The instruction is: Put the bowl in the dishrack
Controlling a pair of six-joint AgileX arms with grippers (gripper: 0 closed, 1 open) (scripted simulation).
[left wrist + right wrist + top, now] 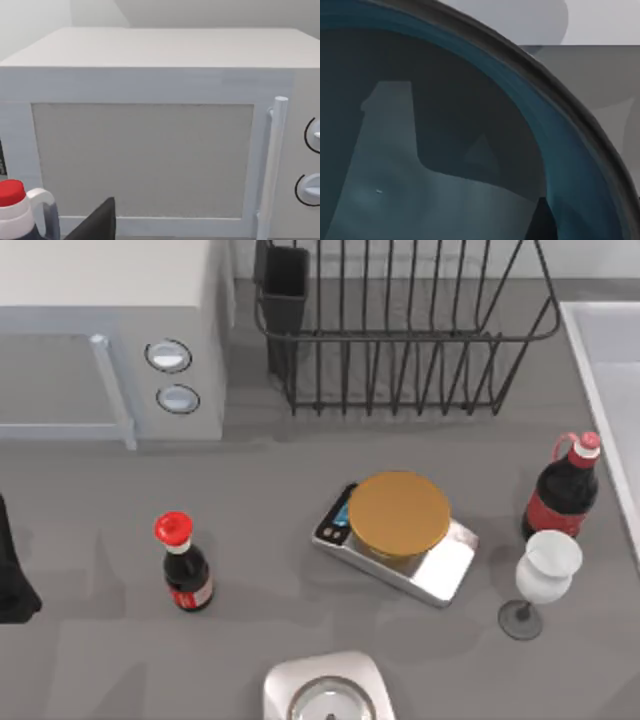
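While the left arm (pixel 12 570) is sitting parked at the table's left edge, its wrist camera is facing the white microwave (pixel 150 150), which is standing at the far left of the table. A jug with a red cap (pixel 12 210) is showing low in that same view. I cannot tell how the left arm's grip is set.

Bowl (pixel 445 165): it is showing in the right wrist view, very close to the camera, teal-blue inside with a dark rim curving across the frame. Grey tabletop is lying beyond the rim. A dark sliver is crossing the bowl's inner wall, probably part of the right gripper (pixel 541 222); whether it is spread or clamped I cannot tell.

Dishrack (pixel 400 335): it is standing at the far side of the table, right of the microwave, with its dark utensil cup (pixel 285 285) at the far left corner.

Other items in the top view:
- A silver scale (pixel 445 570) is sitting mid-table, carrying a flat orange disc (pixel 398 512).
- A small dark bottle with a red cap (pixel 183 565) is standing at the near left.
- A larger dark bottle (pixel 562 495) is standing at the right, with a white goblet (pixel 545 570) just beside it on the near side.
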